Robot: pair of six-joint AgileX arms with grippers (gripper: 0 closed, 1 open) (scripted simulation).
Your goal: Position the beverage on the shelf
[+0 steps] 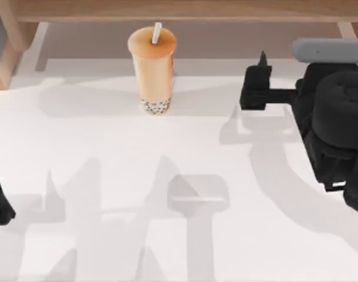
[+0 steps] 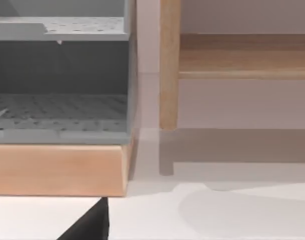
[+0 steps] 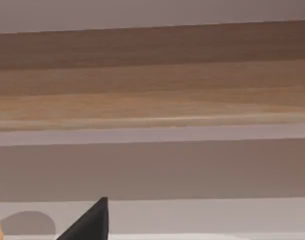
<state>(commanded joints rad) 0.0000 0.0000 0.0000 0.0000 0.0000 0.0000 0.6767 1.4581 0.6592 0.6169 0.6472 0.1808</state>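
Milk tea cup (image 1: 152,70), top-heavy and thin-walled, wants a gentle mid-body grip from the right gripper (image 1: 256,82), whose finger spacing I cannot tell.

I see a white table (image 1: 108,153) spanning the top view, crossed by soft grey shadows, heaviest in the lower half. In the left wrist view, a grey perforated rack (image 2: 60,75) on a light wooden base (image 2: 57,170) occupies the upper left of the frame. A pale plain wall (image 3: 142,12) runs behind. Lighting is even and diffuse.
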